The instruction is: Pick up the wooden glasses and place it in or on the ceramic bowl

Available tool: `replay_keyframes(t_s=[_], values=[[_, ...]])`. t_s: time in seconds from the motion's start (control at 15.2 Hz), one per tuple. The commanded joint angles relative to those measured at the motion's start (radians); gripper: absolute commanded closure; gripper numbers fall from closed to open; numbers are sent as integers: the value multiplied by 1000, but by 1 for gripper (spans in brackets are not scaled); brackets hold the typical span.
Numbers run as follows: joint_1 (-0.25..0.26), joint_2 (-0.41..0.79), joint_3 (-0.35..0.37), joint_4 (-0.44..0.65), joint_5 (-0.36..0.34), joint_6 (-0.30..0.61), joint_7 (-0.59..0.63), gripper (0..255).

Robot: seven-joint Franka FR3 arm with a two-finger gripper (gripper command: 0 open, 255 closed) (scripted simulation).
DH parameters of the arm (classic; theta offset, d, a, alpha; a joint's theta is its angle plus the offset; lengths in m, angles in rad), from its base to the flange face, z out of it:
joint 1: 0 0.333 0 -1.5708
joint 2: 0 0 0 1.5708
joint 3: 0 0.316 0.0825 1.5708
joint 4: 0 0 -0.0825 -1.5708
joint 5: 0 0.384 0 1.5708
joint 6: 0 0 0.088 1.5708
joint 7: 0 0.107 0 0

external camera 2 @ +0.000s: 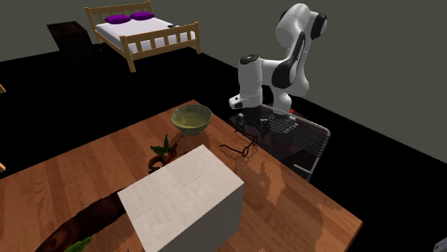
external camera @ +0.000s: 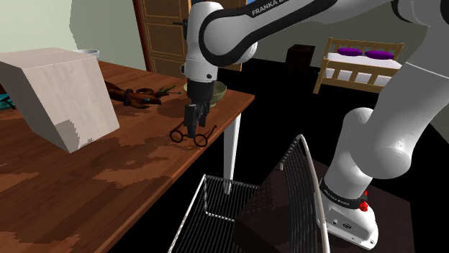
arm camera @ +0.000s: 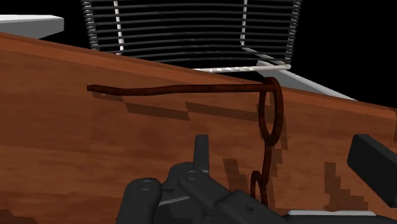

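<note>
I work at a reddish-brown wooden table [external camera: 137, 194] with a pale leg [external camera: 232, 154] under its corner. Around it lies a black area. Far off stands a wooden-framed bed [external camera 2: 143, 32] with a white mattress and purple pillows [external camera 2: 117, 18], and a dark cabinet [external camera 2: 68, 34] just beside it. Behind my table are a pale green wall [external camera: 108, 29] and a brown panelled door [external camera: 162, 36].

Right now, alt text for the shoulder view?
The robot's black gripper points down at thin dark-framed glasses near the wooden table's edge. A greenish bowl sits behind them, a big white box toward the left, a wire rack below the table.
</note>
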Motion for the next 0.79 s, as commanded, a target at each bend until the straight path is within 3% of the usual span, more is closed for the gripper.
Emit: replay_keyframes(t_s=[0.0, 0.46, 0.53, 0.73], values=[[2, 6, 3, -14, 2, 20, 0, 0], [2, 6, 3, -13, 2, 20, 0, 0], [2, 6, 3, -13, 2, 20, 0, 255], [2, 6, 3, -13, 2, 20, 0, 255]])
